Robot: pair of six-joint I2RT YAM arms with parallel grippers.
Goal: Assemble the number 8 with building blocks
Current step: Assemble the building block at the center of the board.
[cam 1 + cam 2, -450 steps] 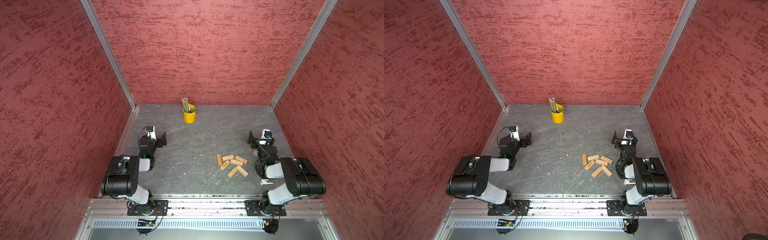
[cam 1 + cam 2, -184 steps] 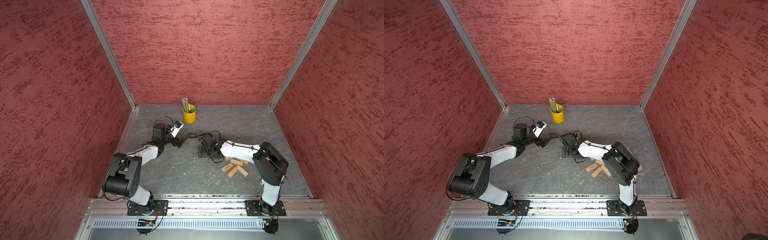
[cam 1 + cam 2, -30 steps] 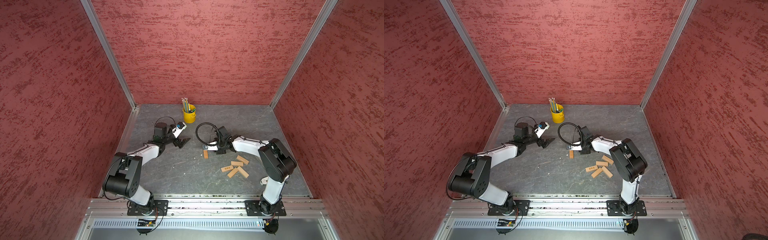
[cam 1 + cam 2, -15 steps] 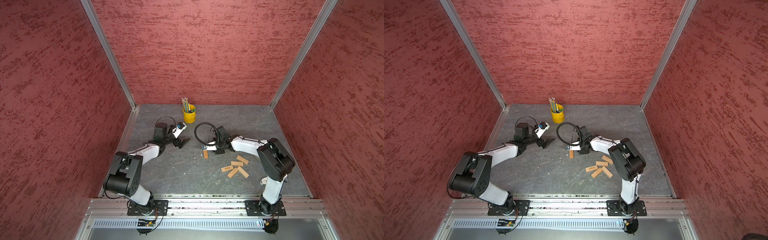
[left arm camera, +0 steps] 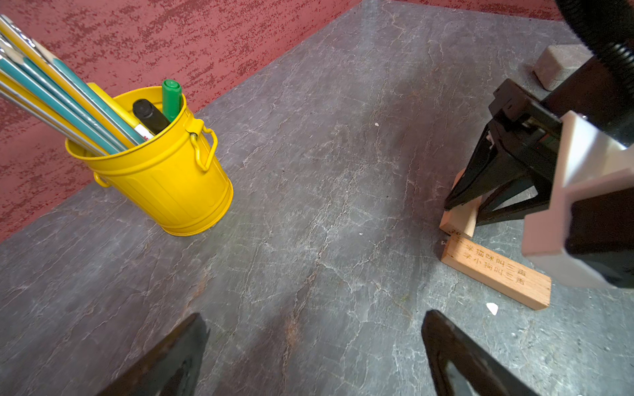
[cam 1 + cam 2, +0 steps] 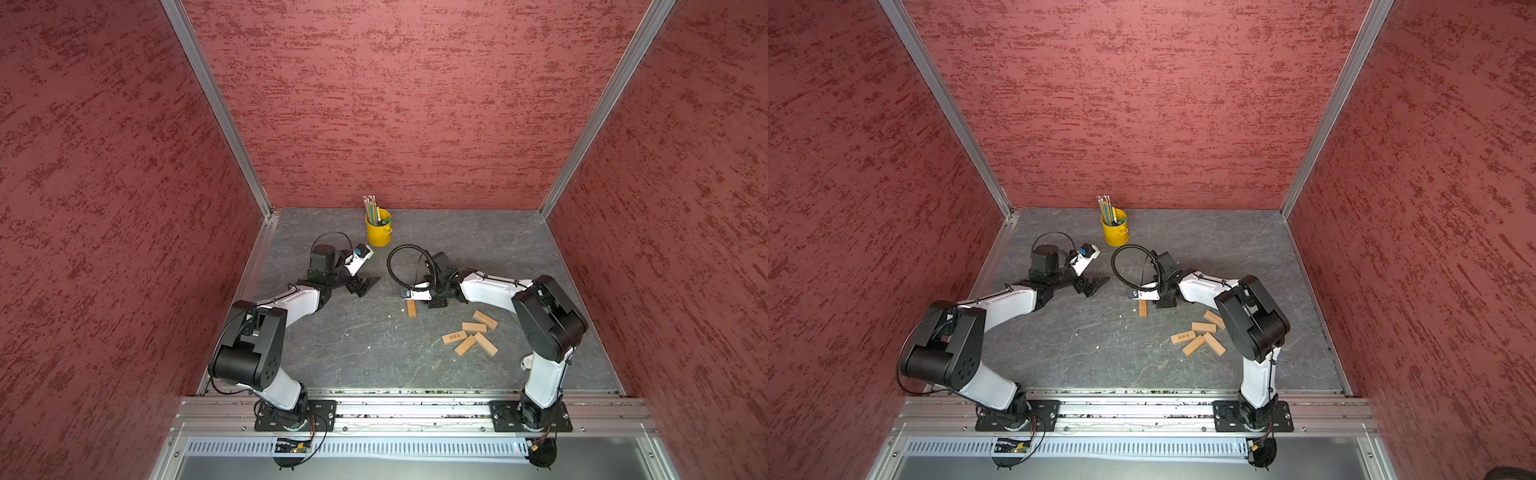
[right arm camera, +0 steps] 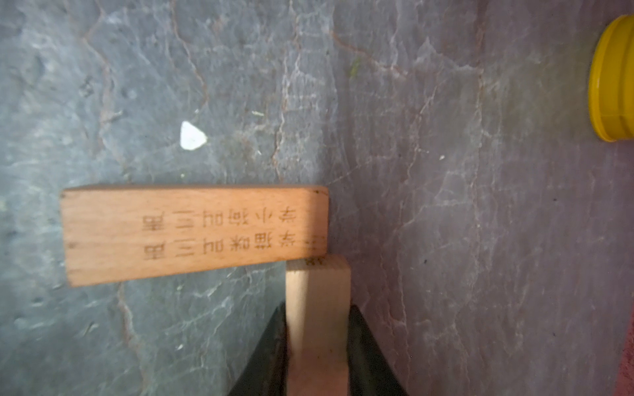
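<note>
Well, in both top views the right gripper sits low beside a flat printed light-tan wooden bar; five more tan bars lie clustered nearby. Left wrist view: left gripper wide, empty; yellow metal pail of pencils well aside. Right wrist view: the right gripper pinches a plain tan wooden bar, end against the printed one, probably an 8's corner.

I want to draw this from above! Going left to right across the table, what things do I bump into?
left hand → lone block lying flat → right hand pinching a second block → pile of five blocks. Yellow cup skipped: it lines up with the left hand.
</note>
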